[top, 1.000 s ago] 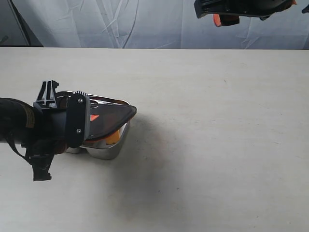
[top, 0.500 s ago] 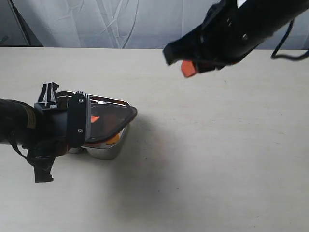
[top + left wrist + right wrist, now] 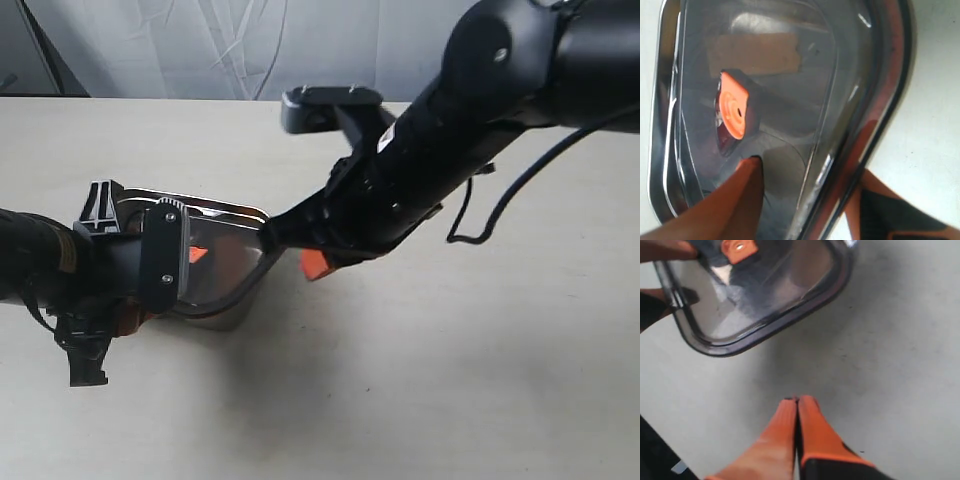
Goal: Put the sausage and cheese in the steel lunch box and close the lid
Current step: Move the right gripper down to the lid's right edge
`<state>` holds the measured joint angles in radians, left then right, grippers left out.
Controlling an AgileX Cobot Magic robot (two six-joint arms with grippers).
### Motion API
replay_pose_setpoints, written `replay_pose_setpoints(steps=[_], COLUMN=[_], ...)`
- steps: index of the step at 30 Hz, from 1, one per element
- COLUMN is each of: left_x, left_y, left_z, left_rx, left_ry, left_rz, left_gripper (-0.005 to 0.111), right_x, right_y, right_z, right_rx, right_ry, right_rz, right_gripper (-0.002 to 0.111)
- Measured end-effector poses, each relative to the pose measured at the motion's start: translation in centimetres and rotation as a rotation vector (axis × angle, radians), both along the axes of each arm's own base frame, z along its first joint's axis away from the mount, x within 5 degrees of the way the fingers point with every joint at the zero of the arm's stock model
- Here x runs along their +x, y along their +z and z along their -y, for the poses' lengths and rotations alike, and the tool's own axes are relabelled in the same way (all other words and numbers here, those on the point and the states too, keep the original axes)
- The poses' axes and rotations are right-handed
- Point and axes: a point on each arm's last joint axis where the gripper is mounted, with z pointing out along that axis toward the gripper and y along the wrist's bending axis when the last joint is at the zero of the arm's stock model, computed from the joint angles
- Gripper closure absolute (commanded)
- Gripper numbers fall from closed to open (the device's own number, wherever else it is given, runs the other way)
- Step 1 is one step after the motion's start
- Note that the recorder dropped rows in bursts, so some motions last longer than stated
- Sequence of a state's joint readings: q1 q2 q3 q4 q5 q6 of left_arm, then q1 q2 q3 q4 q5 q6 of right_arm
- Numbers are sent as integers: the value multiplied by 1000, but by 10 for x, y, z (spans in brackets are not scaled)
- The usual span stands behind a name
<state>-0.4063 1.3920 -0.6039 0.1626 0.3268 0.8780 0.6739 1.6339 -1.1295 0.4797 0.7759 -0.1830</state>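
My left tool [image 3: 807,170] is part open around one edge of the lid [image 3: 757,290], which lies over the steel lunch box [image 3: 215,318], while my right tool [image 3: 796,401], pressed closed on nothing, hangs just beside the lid's rounded free corner, with open counter [image 3: 450,380] beyond it.

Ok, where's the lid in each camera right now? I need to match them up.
Exterior view: the lid sits left of centre.
Left wrist view: it fills most of the picture.
Right wrist view: it is in that picture's upper left.
Shared landmark: the orange valve at its centre.
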Motion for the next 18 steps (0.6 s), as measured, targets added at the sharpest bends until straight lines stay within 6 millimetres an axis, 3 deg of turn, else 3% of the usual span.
replay_pose_setpoints(steps=[7,18], left_x=[0,-1], left_y=[0,0], left_z=[0,0], left_rx=[0,5], left_ry=[0,1], left_rz=[0,-9], left_gripper=[61,61], right_x=[-14,-5], right_y=[-34,-54], right_z=[-34,-49], right_rx=[-18,26], right_ry=[83,9], right_rz=[-66,-39], right_gripper=[108,108])
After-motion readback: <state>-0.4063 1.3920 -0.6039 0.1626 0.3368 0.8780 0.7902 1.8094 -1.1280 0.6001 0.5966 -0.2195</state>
